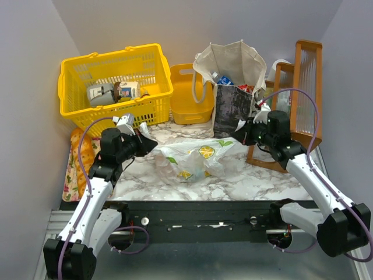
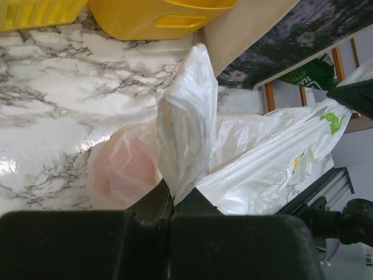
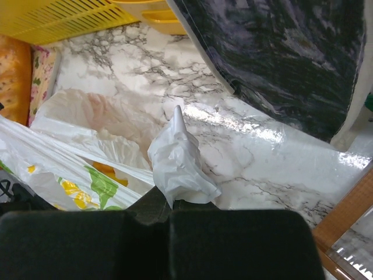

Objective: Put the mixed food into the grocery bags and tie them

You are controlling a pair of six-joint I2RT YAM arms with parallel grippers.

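Our plastic bag (image 1: 192, 158) lies slumped on the marble table (image 1: 256, 175) between the arms, and through its thin film we make out a round orange (image 2: 123, 170). Our left gripper (image 1: 145, 144) is clamped on one twisted ear of the bag and our right gripper (image 1: 240, 132) pinches the other. Behind it the canvas tote (image 1: 232, 108) stands upright and open, with a water bottle (image 1: 222, 77) and a red packet (image 1: 247, 88) showing inside. The yellow basket (image 1: 143, 109) holds cartons (image 1: 102, 93), and a smaller yellow bin (image 1: 187, 108) stands between it and the tote.
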